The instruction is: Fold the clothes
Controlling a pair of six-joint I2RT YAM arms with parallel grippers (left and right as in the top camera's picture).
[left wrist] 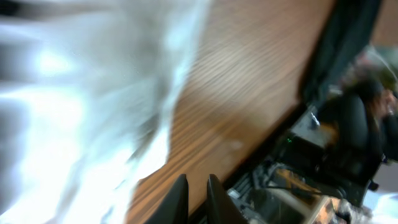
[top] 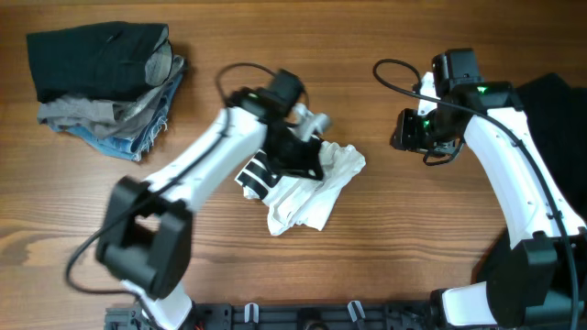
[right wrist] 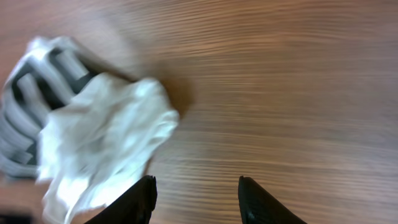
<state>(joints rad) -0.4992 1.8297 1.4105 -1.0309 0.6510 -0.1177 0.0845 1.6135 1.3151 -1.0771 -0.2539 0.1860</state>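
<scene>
One garment lies nearest the arm bases: the white short-sleeved T-shirt (top: 307,197), a crumpled heap on the brown wooden table (top: 413,247) with no fold made in it. A black-and-white striped patch (top: 256,176) at its edge is part of the shirt. Over the heap hovers the left gripper (left wrist: 194,182), fingers pinched nearly together, no cloth visible between them. Off to the side, the right gripper (right wrist: 196,186) hangs partly open and empty above bare wood. Beyond it a loose black garment (top: 559,105) sprawls at the table's edge, apparently also awaiting folding. Farthest off, the stack of folded black, grey and blue-denim pieces (top: 105,87) looks finished.
</scene>
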